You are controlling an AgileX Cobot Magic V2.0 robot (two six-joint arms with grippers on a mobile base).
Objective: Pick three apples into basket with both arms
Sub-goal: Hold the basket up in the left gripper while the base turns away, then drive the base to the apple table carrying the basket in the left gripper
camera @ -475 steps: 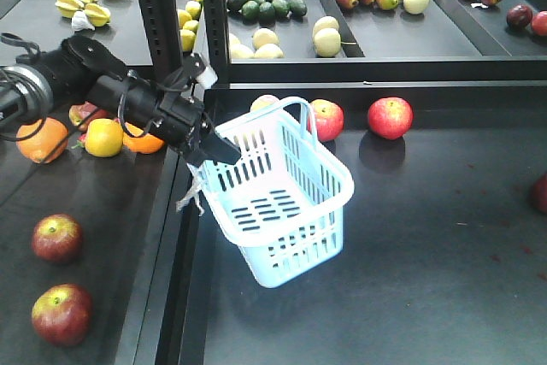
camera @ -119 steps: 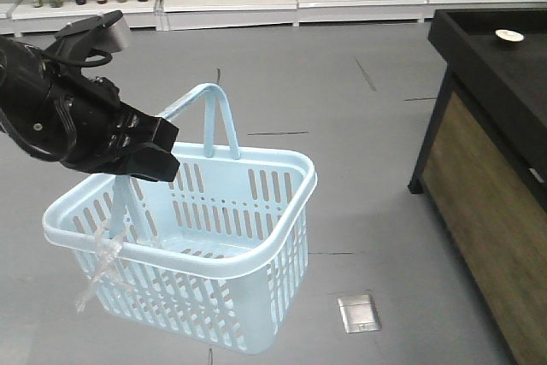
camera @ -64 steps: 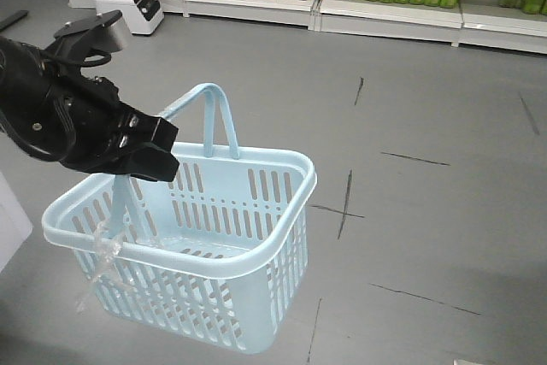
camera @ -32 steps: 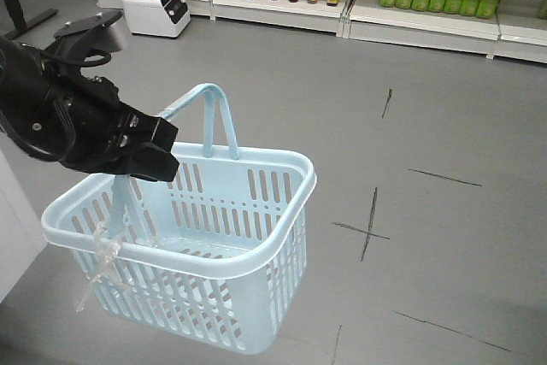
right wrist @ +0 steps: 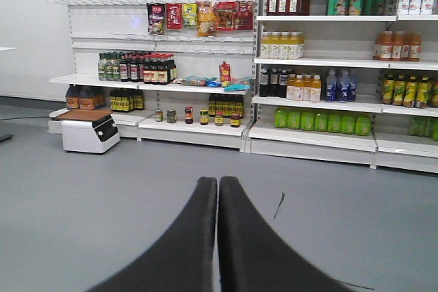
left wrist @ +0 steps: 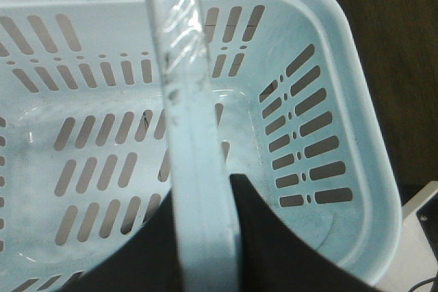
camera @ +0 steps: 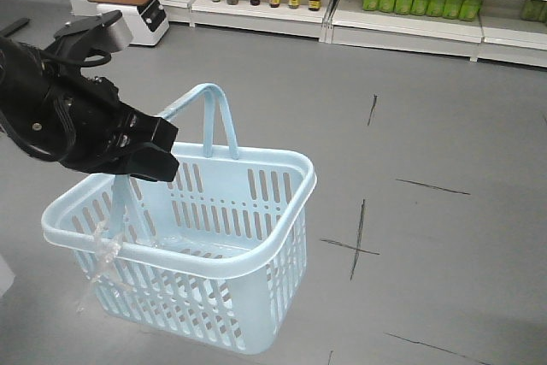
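The pale blue basket (camera: 224,312) hangs above the floor, level and empty inside. My left gripper (camera: 150,156) is shut on both of its hoop handles (left wrist: 183,80), and the black fingers (left wrist: 274,244) press both sides of the handles. A white tie strip (camera: 101,250) dangles from the near rim. The two handles are drawn together. My right gripper (right wrist: 217,181) is shut with nothing in it and points across the floor toward the shelves. No apples are in view.
Grey shop floor (camera: 444,126) with black cross marks (camera: 356,244) lies under and beyond the basket. Store shelves of bottles and jars (right wrist: 321,66) line the far wall. A white machine (right wrist: 85,131) sits on the low shelf at the left.
The fruit tables have gone out of view and the shop aisle behind keeps sliding sideways. The left arm and the basket keep the same pose in the frame.
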